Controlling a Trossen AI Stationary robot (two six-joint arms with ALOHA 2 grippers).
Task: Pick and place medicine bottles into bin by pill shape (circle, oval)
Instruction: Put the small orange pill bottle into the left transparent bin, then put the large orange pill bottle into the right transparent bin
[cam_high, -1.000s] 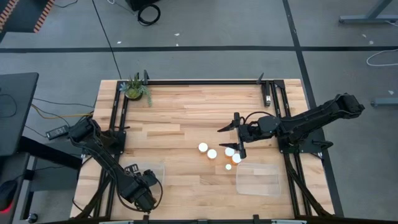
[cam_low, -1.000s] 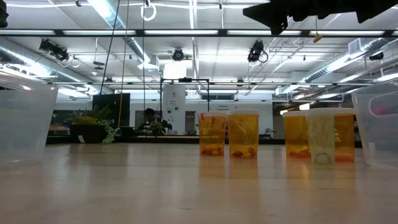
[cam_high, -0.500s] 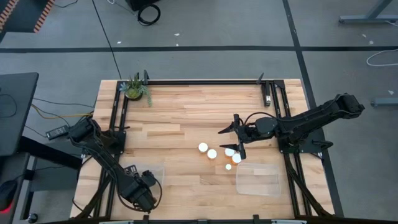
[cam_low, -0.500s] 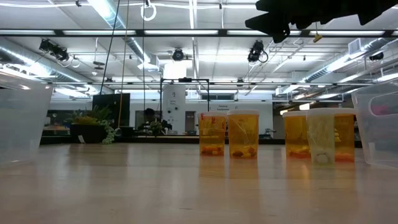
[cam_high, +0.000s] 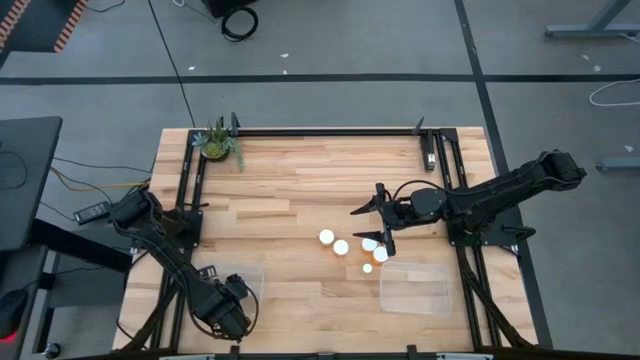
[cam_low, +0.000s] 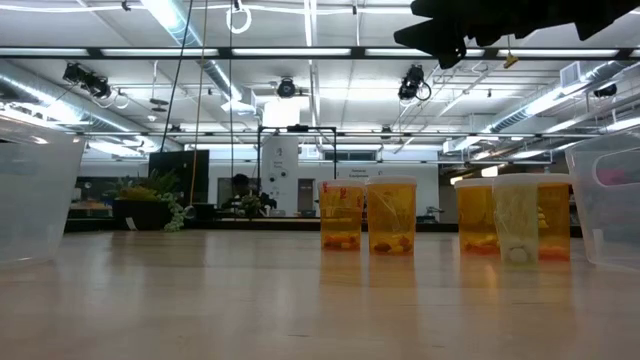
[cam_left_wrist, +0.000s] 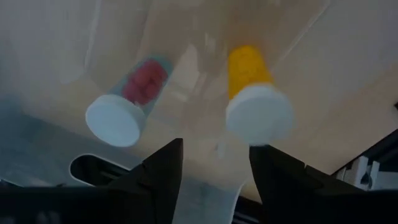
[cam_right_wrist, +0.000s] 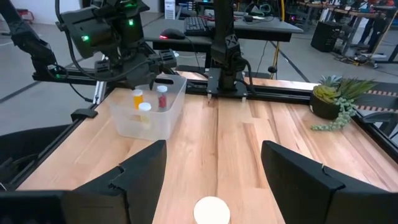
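Several medicine bottles with white caps stand upright on the wooden table (cam_high: 300, 200); from above they are white discs (cam_high: 341, 247), and in the low view amber bottles (cam_low: 391, 216). My right gripper (cam_high: 372, 228) hovers open above this group, clear of it; one white cap (cam_right_wrist: 211, 210) shows between its fingers. My left gripper (cam_left_wrist: 214, 168) is open over the left clear bin (cam_high: 240, 282). Two bottles stand upright on that bin's floor, one with red pills (cam_left_wrist: 134, 93) and one with yellow pills (cam_left_wrist: 249, 68).
A second clear bin (cam_high: 415, 288) stands near the front edge, right of the bottles. A small potted plant (cam_high: 218, 143) sits at the far left corner. Black frame rails (cam_high: 320, 131) run along the table's far, left and right sides.
My right gripper has come down a little above the bottles, still open, and has then kept still.
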